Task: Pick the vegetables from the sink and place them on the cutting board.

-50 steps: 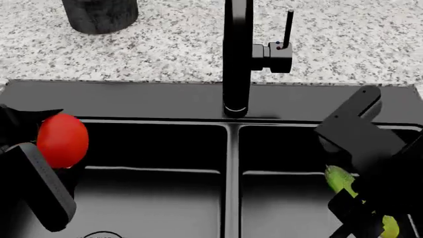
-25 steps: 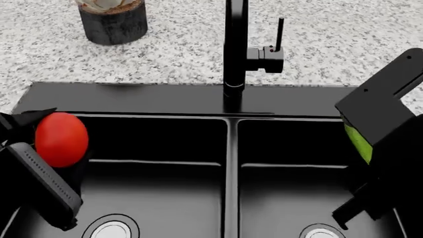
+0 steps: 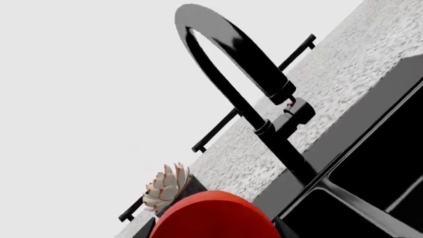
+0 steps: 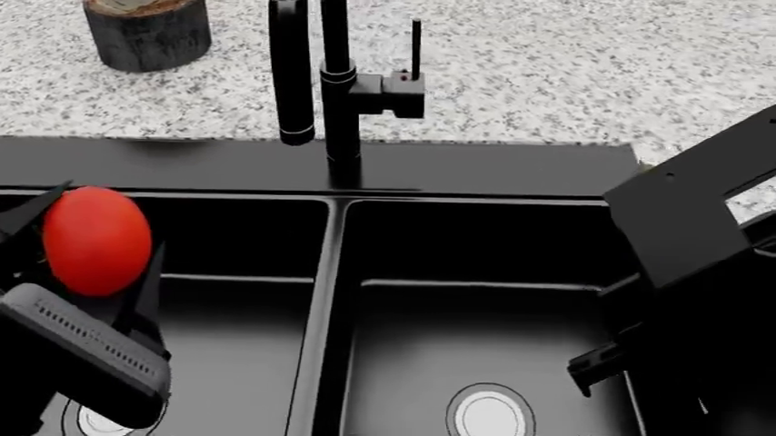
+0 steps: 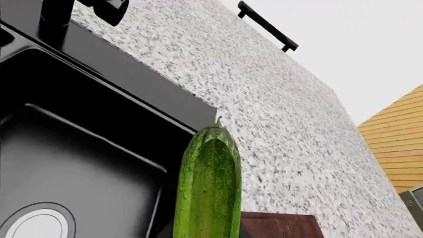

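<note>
Both vegetables lifted above the basins

Now the left claw point(image 4: 85, 272) grips the tomato point(image 4: 97, 242) at the left edge of the head frame, above the left basin of the sink point(image 4: 485, 173), in line with that basin's drain. The right claw point(image 4: 679, 300) fills the frame's right side over the right basin's outer edge; it holds the cucumber point(image 5: 208, 183), seen only in the right wrist view, tip up. A corner of the cutting board point(image 5: 281, 225) shows at that picture's bottom, on the speckled surface point(image 4: 546, 64) beyond the sink rim. Both basins lie bare around their drains point(image 4: 492, 413). The faucet point(image 4: 333, 82) stands upper centre, the stump pot point(image 4: 145, 32) upper left.
</note>
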